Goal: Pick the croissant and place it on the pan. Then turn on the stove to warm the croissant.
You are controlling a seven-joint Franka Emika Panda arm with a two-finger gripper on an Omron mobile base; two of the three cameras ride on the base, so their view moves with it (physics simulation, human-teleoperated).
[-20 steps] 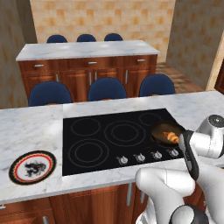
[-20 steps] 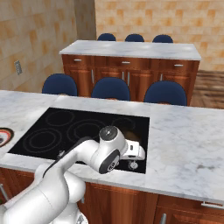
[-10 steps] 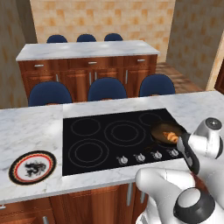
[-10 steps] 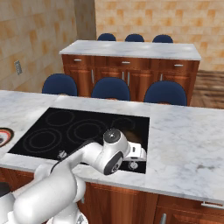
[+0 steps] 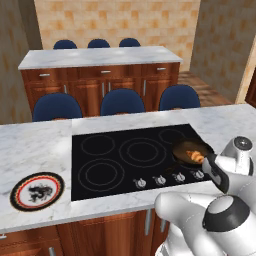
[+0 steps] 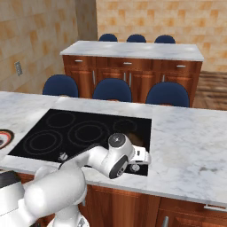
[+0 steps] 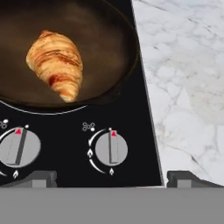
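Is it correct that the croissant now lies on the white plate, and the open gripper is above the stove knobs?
Not quite. The croissant lies in the pan, as the hand view shows; the white plate holds no pastry. The rest is right: the open gripper is above the stove knobs.

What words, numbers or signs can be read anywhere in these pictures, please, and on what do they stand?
No words, brands or numbers can be read.
Signs on the stove: a red triangle pointer on each of the two near knobs, a small cluster of dots above and left of each dial, white marks around the dial arc that look like flames, too small to be sure.
The plate bears a black emblem, no lettering.
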